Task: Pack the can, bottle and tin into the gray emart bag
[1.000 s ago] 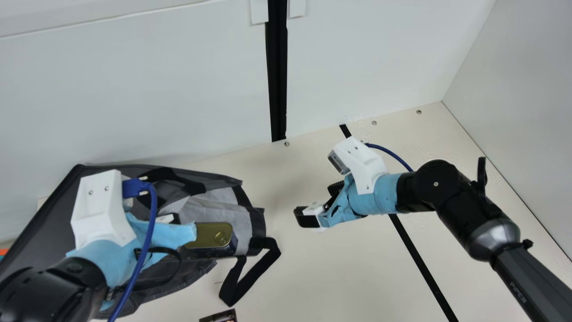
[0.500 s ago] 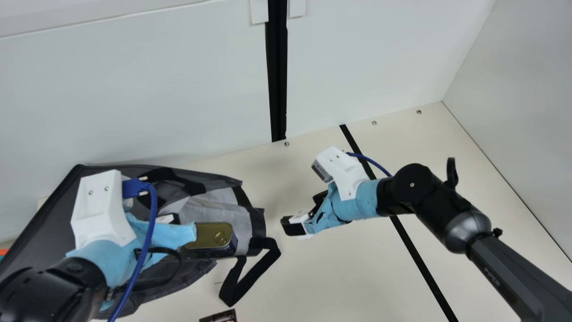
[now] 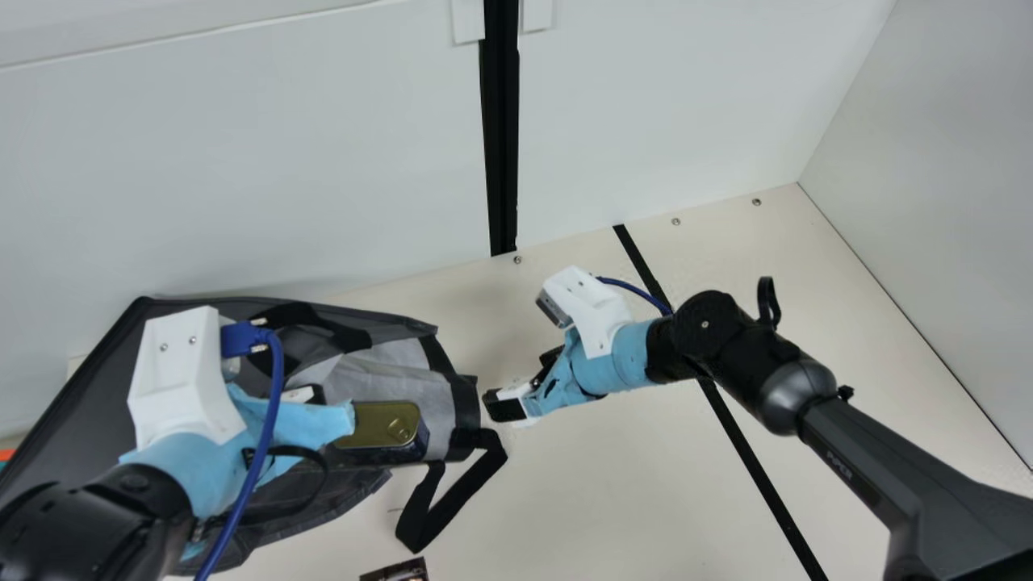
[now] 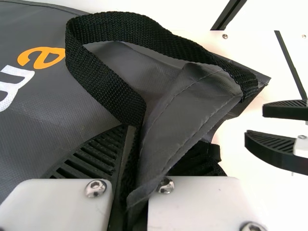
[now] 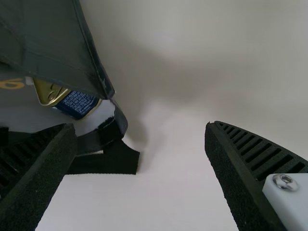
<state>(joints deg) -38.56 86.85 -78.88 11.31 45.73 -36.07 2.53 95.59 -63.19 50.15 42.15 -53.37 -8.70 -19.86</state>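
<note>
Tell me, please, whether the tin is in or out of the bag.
In: the tin lies on the pale lining of the bag, a flap partly hiding it in the right wrist view.

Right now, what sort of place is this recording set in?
Probably a robot test bench rather than a shop: pale panels enclose the cream table, and a left arm and right arm share it with a gray bag.

Free room lies over the table (image 3: 613,484) right of the bag (image 3: 73,395), but a black strap (image 3: 464,488) juts into it.
</note>
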